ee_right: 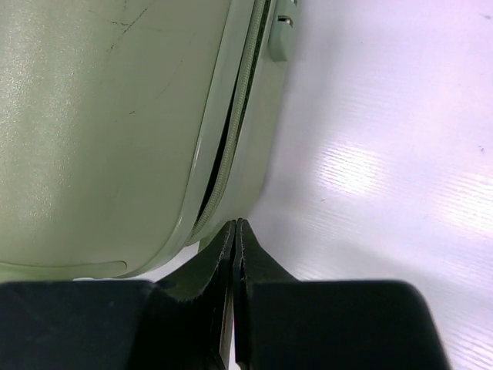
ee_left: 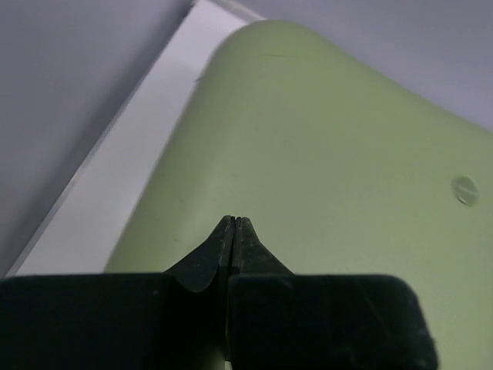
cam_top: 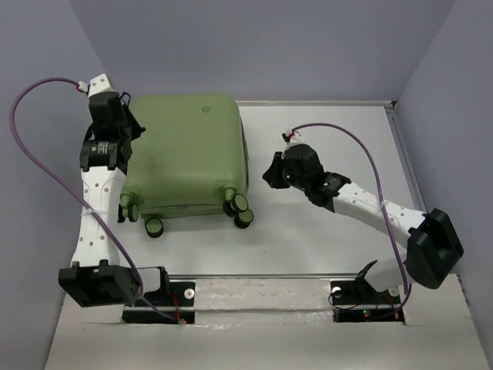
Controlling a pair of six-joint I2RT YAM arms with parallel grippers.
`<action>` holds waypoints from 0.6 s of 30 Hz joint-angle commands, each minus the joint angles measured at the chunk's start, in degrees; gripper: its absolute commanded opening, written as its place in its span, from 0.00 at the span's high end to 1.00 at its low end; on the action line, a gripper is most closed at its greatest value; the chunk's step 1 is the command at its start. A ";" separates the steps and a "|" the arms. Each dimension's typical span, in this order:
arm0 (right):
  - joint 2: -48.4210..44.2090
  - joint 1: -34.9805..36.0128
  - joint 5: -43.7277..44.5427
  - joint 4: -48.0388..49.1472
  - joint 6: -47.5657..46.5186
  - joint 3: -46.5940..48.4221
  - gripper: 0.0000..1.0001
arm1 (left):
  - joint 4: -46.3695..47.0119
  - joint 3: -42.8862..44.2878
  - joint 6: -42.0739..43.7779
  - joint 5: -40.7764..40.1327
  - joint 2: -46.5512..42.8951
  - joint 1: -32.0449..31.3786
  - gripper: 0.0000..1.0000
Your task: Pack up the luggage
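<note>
The luggage (cam_top: 185, 154) is a pale green hard-shell suitcase lying flat and closed at the table's back left. Its black-and-green wheels (cam_top: 239, 206) face the near side, and a round logo (cam_top: 206, 109) marks the shell. My left gripper (cam_top: 132, 127) is at the suitcase's left edge. In the left wrist view this gripper (ee_left: 233, 220) is shut and empty over the shell (ee_left: 331, 146). My right gripper (cam_top: 270, 173) hovers just off the suitcase's right side. In the right wrist view it (ee_right: 236, 223) is shut and empty, close to the zip seam (ee_right: 231, 146) near a corner.
Grey walls enclose the white table (cam_top: 331, 231) on the left, back and right. A raised rim (cam_top: 316, 102) runs along the back. Purple cables (cam_top: 46, 162) loop from both arms. The arm bases (cam_top: 158, 297) sit at the near edge.
</note>
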 commanded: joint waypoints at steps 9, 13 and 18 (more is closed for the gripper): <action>-0.82 -1.34 3.24 -4.16 -7.59 1.41 0.93 | 6.10 0.77 -8.21 -2.46 11.31 21.87 0.94; 3.14 -3.55 1.58 -5.57 -8.03 5.80 0.93 | 6.54 -1.52 -4.52 -4.24 14.66 22.04 0.94; 11.12 -4.78 -0.36 -6.10 -9.26 12.91 0.93 | 4.61 -1.08 -3.37 -3.45 21.34 21.96 0.94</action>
